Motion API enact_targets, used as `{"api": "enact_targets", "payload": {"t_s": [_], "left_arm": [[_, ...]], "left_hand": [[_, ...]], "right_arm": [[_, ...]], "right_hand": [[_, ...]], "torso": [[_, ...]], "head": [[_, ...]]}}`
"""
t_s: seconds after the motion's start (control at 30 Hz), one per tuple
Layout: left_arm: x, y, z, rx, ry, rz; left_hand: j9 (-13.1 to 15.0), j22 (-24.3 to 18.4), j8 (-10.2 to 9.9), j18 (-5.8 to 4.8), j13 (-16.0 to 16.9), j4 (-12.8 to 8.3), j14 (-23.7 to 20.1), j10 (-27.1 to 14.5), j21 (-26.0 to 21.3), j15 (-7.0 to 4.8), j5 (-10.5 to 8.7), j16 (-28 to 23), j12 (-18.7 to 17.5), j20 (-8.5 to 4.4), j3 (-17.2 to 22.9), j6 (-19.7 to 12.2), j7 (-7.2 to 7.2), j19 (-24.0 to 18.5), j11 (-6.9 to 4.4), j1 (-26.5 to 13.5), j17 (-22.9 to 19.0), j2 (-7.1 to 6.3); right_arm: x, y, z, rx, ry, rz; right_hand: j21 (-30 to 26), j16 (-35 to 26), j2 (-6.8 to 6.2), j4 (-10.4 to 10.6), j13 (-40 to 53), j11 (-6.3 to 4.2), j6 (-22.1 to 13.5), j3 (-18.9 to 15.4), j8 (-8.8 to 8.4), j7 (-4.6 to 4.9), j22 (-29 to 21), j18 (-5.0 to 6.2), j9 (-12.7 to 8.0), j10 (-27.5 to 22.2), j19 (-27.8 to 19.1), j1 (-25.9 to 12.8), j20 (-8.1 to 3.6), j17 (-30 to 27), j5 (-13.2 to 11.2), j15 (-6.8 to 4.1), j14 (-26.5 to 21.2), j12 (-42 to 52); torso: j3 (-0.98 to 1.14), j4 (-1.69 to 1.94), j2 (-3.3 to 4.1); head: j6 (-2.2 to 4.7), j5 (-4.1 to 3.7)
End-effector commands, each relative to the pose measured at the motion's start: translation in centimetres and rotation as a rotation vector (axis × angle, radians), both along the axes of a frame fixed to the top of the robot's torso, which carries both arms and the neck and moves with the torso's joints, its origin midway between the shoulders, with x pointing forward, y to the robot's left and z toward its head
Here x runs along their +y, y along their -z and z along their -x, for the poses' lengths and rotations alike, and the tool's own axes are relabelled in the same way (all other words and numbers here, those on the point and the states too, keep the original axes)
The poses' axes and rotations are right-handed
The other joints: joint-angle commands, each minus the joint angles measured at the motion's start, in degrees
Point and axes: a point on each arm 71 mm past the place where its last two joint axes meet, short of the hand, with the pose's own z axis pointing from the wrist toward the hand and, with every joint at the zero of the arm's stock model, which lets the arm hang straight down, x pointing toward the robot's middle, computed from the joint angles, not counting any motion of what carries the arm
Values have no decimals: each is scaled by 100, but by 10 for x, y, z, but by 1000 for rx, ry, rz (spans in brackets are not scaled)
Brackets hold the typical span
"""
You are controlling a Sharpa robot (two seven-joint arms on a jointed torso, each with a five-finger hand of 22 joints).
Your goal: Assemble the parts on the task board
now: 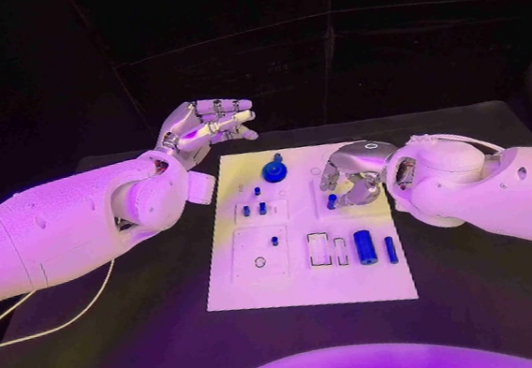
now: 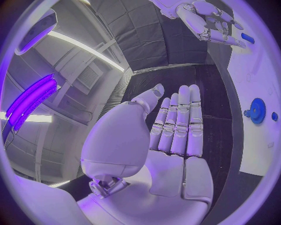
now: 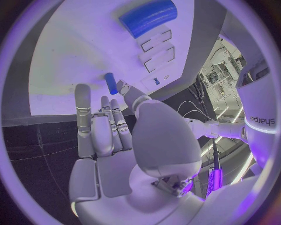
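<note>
The white task board [image 1: 248,286] lies in the middle of the black table. My left hand [image 1: 209,123] is raised off the board's far left corner, fingers stretched out and empty [image 2: 175,136]. My right hand [image 1: 347,177] hangs over the board's far right part with its fingers pointing down. A small blue peg [image 1: 332,200] stands on the board some way beyond its fingertips; the peg [image 3: 110,83] is neither pinched nor touched. A blue gear [image 1: 274,171] sits at the far edge. A thick blue cylinder [image 1: 365,246] and a slim blue bar [image 1: 390,249] lie near the right edge.
Several small blue pegs [image 1: 255,208] stand in the board's left half, and two empty rectangular slots [image 1: 320,249] lie beside the cylinder. White cables [image 1: 43,324] trail from the left arm over the table's left side. Bare black table surrounds the board.
</note>
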Motion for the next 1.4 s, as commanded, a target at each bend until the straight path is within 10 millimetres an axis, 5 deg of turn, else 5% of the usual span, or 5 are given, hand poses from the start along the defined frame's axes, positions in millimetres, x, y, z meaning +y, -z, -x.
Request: {"api": "enact_targets", "payload": {"t_s": [0.03, 0.83, 1.17, 1.4], "left_arm": [[-1, -2, 0, -4, 12, 10], [-1, -2, 0, -2, 14, 11], [-1, -2, 1, -1, 14, 10], [0, -2, 1, -1, 13, 10]], "left_hand": [[5, -10, 30, 55, -5, -31, 25, -34, -21, 10, -17, -28, 32, 11, -15, -29, -7, 34, -7, 41, -8, 23], [6, -12, 33, 56, -5, -34, 27, -35, -22, 9, -16, -29, 36, 10, -14, -29, -8, 36, -8, 46, -11, 27], [6, -15, 36, 57, -4, -41, 29, -40, -23, 7, -15, -31, 41, 9, -13, -32, -8, 38, -9, 57, -15, 29], [6, -15, 36, 57, -4, -41, 29, -40, -23, 7, -15, -31, 41, 9, -13, -32, -8, 38, -9, 57, -15, 29]], "right_arm": [[3, 3, 0, 19, -24, 32], [6, 8, -3, 15, -13, 51], [7, 7, -3, 9, -9, 44], [5, 5, -4, -22, 11, 34]], "right_hand": [[-21, 41, 64, 6, 0, 0, 9, -16, 11, -4, 21, 43, 6, 82, 48, 6, -22, 21, 38, -46, 163, 38], [121, 174, 221, 31, -16, -47, 442, 249, 113, 25, 229, 8, 44, 582, 188, 74, -63, 178, 24, -86, 207, 120], [186, 229, 232, 139, -8, -114, 660, 291, 141, -44, 338, -7, 49, 808, 247, -38, -91, 240, -12, -130, 220, 129], [254, 270, 361, 147, 11, -200, 880, 420, 187, -127, 454, -24, 66, 1041, 313, 61, -151, 292, -122, -203, 233, 164]], "torso": [[1, -10, -1], [1, -6, -4], [-1, -9, -8], [-3, 1, -8]], "head": [[-9, 10], [-58, 15], [-80, 17], [-92, 7]]}}
